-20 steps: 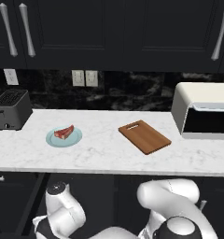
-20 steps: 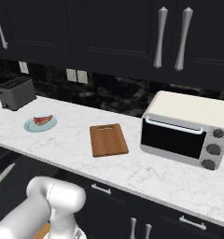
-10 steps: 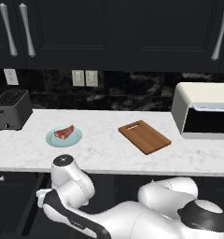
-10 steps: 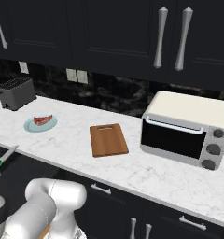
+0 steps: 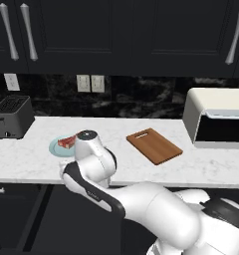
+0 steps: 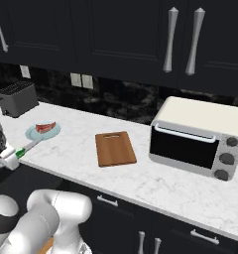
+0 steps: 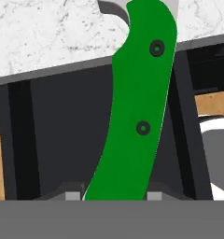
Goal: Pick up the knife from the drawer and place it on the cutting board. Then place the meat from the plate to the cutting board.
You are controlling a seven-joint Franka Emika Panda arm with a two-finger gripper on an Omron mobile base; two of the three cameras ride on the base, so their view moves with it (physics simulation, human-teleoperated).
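So the gripper [image 6: 11,158] has the knife [image 6: 26,147] clamped by its green handle. In the hand view that handle [image 7: 135,107] runs straight up from between the two finger tips, and the start of the silver blade pokes out at the top over white marble. From the right base view the knife is being carried at the front edge of the counter [image 6: 155,181], near its left end, blade pointing in toward the plate [image 6: 42,132]. The blade tip looks like it's just about at the plate's near rim, but I can't tell if it's touching or hanging above it. In the left base view the arm's white wrist sits in front of the counter edge and covers part of the plate [image 5: 58,146].

Below the counter edge the hand view shows the dark cabinet front and dark interior, presumably the drawer, though I can't make out much of it.

On the counter, the meat [image 6: 45,127] is on the light teal plate, toward the left end. The cutting board [image 6: 115,148] lies flat and bare in the middle of the counter, well apart from the plate, slot handle at the far end. A dark toaster [image 5: 12,117] sits back by the wall at the left end, and a white toaster oven [image 6: 198,137] is on the right, just beside the board. Behind it all are the wall outlets [image 5: 89,83] and the black upper cabinets [image 6: 116,34].
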